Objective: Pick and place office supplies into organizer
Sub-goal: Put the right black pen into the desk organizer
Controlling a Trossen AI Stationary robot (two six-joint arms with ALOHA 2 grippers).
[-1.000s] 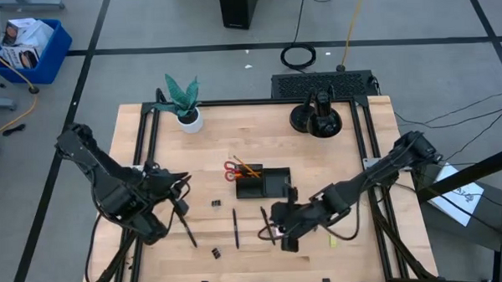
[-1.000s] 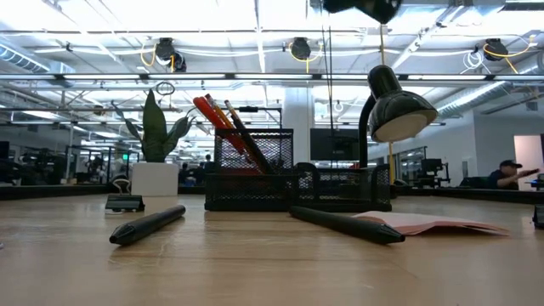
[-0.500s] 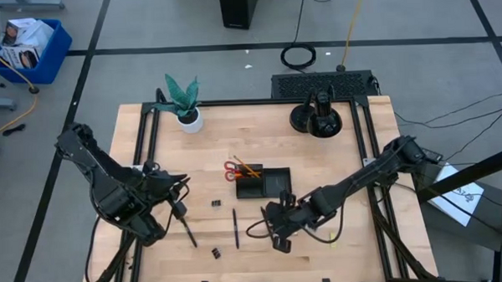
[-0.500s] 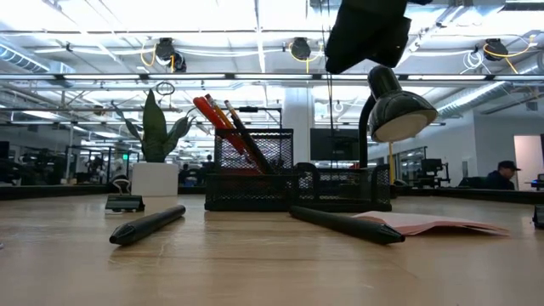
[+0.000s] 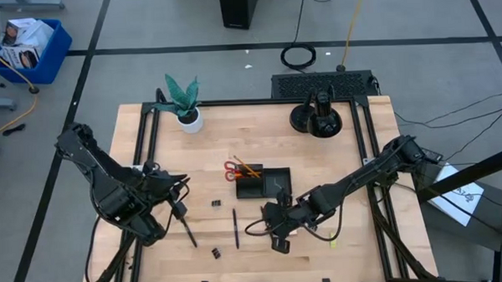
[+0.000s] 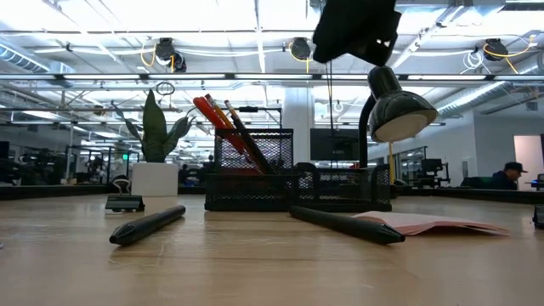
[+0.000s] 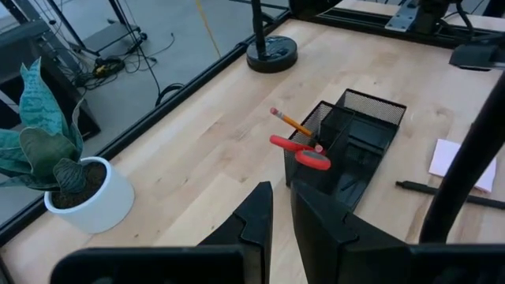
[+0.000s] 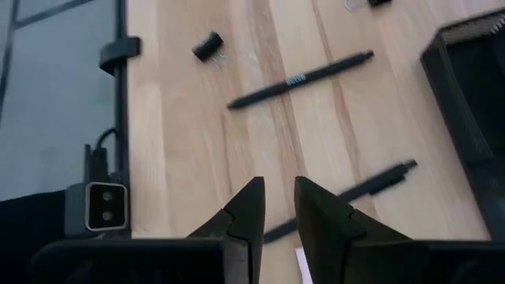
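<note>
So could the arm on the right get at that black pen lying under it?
Probably yes. The right gripper hangs well above the slim black pen on bare wood, its fingers only narrowly apart, with nothing lying between them.

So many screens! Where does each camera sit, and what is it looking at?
High: overhead, looking straight down; both arms, organizer.
Low: at tabletop height, looking level; a dark arm part overhead, pens.
Left wrist: on the left arm, facing plant and scissors; left pincer.
Right wrist: on the right arm, facing down at pens; right pincer.
Shared: the organizer shows in all four.
</note>
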